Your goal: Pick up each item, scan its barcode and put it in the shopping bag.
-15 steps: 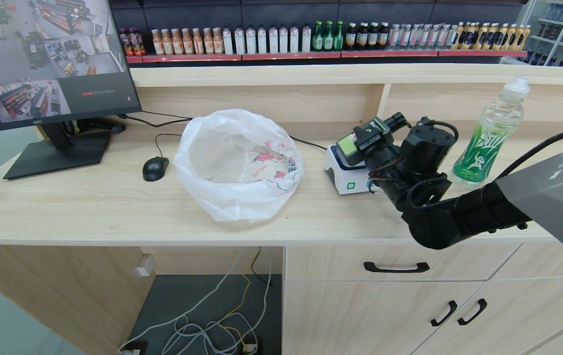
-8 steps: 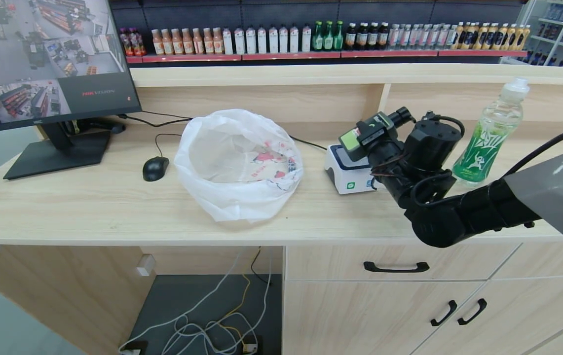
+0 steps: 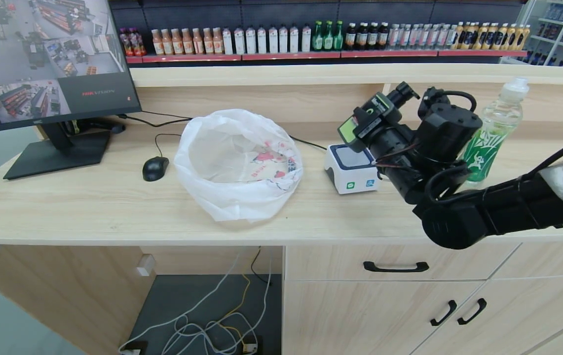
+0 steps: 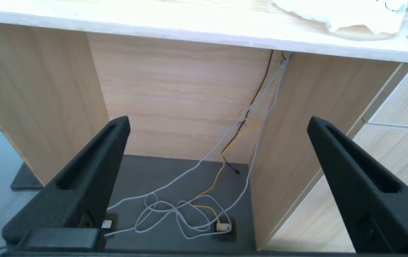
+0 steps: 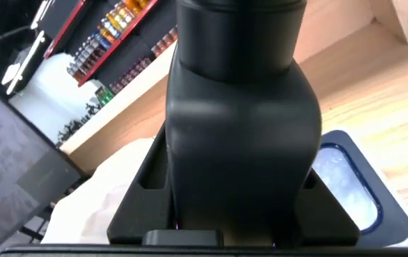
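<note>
My right gripper [image 3: 376,127] hangs just above the white barcode scanner [image 3: 350,173], shut on a dark bottle-shaped item with a green label [image 3: 354,130]. In the right wrist view that dark item [image 5: 239,107] stands over the scanner's glass window [image 5: 346,178]. The white plastic shopping bag [image 3: 237,162] lies open on the counter, left of the scanner, with some printed packaging inside. A clear water bottle with a green label [image 3: 491,128] stands upright behind the right arm. My left gripper [image 4: 218,125] is open and empty, low in front of the counter's open bay.
A monitor on a stand [image 3: 49,64] and a black mouse [image 3: 155,168] occupy the counter's left part. A raised wooden ledge [image 3: 311,74] runs along the back. Loose cables [image 4: 204,207] lie on the floor under the counter. Drawers [image 3: 394,267] sit below on the right.
My right gripper has risen and moved slightly right with the dark item, from in front of the scanner to above it. The bag and the water bottle have stayed put.
</note>
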You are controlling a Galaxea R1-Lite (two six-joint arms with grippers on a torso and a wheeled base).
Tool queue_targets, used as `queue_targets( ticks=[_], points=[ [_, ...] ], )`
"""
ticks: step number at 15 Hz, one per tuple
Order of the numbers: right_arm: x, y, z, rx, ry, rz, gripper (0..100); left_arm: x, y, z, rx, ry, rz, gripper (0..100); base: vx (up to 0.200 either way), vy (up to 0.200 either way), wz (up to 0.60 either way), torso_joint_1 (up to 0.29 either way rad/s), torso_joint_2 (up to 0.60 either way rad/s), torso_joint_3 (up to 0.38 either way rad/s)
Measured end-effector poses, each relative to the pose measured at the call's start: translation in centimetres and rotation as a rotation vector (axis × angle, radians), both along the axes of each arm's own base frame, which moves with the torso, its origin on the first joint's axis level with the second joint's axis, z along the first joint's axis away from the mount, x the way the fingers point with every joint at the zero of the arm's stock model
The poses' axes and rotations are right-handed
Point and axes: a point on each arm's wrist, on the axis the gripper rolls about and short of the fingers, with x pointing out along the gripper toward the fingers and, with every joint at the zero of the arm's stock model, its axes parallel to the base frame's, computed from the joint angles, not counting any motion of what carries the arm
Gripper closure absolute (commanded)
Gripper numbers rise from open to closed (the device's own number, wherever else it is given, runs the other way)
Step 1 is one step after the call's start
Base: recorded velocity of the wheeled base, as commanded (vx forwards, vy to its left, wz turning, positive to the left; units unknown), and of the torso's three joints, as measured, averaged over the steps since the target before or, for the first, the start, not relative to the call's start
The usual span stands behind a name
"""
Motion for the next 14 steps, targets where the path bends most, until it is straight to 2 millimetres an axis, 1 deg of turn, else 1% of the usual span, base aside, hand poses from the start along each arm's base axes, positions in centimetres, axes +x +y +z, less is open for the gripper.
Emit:
queue_targets(
  ticks=[3,5,7,8,11,13,14],
  points=[
    [-1.3,0.2,1.9,-0.177,-0.136,-0.048,100,0.0,0.0,0.0,0.000,0.000,0.000,0,0.000,0.000,0.00,0.000,0.00,0.000],
    [-2.6,1.0,2.5,-0.256,-0.225,-0.047,100,0.0,0.0,0.0,0.000,0.000,0.000,0,0.000,0.000,0.00,0.000,0.00,0.000],
    [-4.1,1.9,2.3,-0.336,-0.265,-0.016,100,0.0,0.0,0.0,0.000,0.000,0.000,0,0.000,0.000,0.00,0.000,0.00,0.000],
    [-4.9,2.0,2.2,-0.371,-0.283,-0.009,100,0.0,0.0,0.0,0.000,0.000,0.000,0,0.000,0.000,0.00,0.000,0.00,0.000],
    [-6.9,1.2,1.5,-0.487,-0.374,0.007,100,0.0,0.0,0.0,0.000,0.000,0.000,0,0.000,0.000,0.00,0.000,0.00,0.000],
    [-7.3,0.4,1.0,-0.587,-0.437,0.025,100,0.0,0.0,0.0,0.000,0.000,0.000,0,0.000,0.000,0.00,0.000,0.00,0.000],
    [-7.3,0.2,0.8,-0.607,-0.452,0.037,100,0.0,0.0,0.0,0.000,0.000,0.000,0,0.000,0.000,0.00,0.000,0.00,0.000]
  ],
)
